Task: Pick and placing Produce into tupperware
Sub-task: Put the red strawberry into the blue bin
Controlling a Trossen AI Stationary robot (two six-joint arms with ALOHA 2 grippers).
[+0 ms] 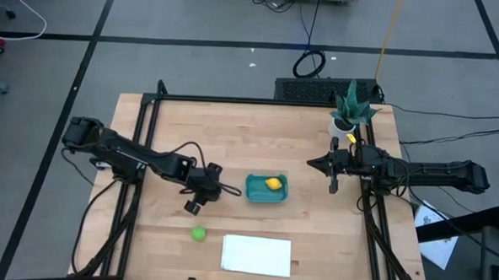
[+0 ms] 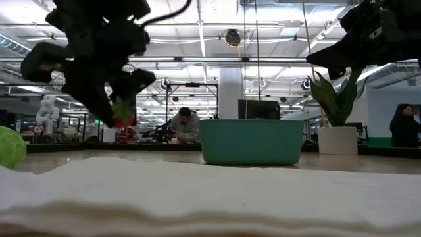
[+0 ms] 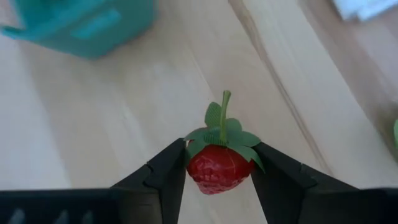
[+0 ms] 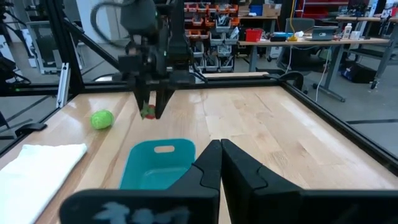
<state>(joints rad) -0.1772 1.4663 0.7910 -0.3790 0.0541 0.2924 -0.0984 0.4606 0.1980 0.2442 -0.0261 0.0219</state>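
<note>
My left gripper [image 1: 229, 190] is shut on a small red strawberry-like fruit [image 3: 217, 168] with green leaves and a stem. It is above the table, just left of the teal tub [image 1: 267, 189]. The yellow lemon [image 1: 273, 183] lies inside the tub. The green ball [image 1: 197, 233] rests on the table near the front, left of the white sheet. My right gripper [image 1: 312, 164] is shut and empty, in the air to the right of the tub. The tub also shows in the low view [image 2: 251, 141]. My left gripper pinches the red fruit's two opposite sides [image 3: 194, 167] between its two fingertips [image 3: 168, 168]. The fingers point steeply down [image 4: 149, 106]. The fruit is lifted clear of the table [image 2: 123, 118], with its leafy cap and stem pointing away from the wrist.
A flat white sheet [image 1: 256, 254] lies at the front edge. A potted green plant [image 1: 350, 111] stands at the far right. There is bare wood between the tub and the right arm. People sit at benches in the room beyond [image 2: 187, 125].
</note>
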